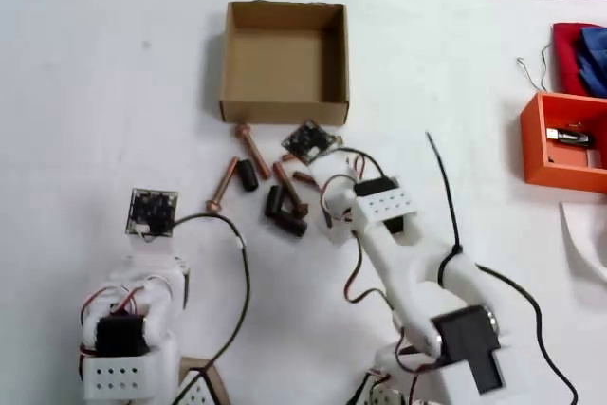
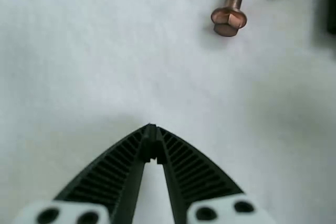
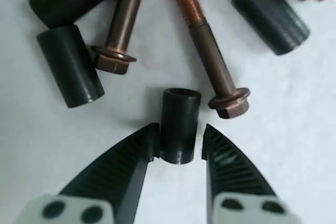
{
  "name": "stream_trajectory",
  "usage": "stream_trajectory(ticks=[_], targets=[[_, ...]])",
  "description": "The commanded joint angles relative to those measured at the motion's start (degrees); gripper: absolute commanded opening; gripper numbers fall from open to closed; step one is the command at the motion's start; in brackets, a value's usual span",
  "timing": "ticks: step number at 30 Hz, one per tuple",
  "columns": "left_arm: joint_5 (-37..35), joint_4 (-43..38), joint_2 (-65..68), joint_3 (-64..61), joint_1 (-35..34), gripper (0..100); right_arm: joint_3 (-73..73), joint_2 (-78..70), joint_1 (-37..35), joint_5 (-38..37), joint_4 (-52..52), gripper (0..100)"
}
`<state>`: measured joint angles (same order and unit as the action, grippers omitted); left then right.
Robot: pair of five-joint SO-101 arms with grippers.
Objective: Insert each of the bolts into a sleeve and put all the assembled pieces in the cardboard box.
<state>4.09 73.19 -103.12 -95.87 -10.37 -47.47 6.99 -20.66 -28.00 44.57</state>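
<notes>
There, a black sleeve (image 3: pixel 180 121) between the spread jaws of the right gripper (image 3: pixel 180 132).

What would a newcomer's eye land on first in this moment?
The right gripper stands open around a short black cylindrical sleeve, amid scattered copper-coloured bolts beside the empty brown cardboard box. The left gripper is shut over the white table, near one bolt's hex head.
</notes>
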Motion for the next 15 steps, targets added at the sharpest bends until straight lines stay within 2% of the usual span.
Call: stream_trajectory(ticks=[1,15], targets=[[-0.18,0.18,-0.70,-1.10,-0.35,3,2.99,-0.92,-0.66,-0.26,-0.31,13.7],[-0.18,0.18,-0.70,-1.10,-0.35,3,4.84,-1.98,-1.10,-0.26,-0.31,13.7]])
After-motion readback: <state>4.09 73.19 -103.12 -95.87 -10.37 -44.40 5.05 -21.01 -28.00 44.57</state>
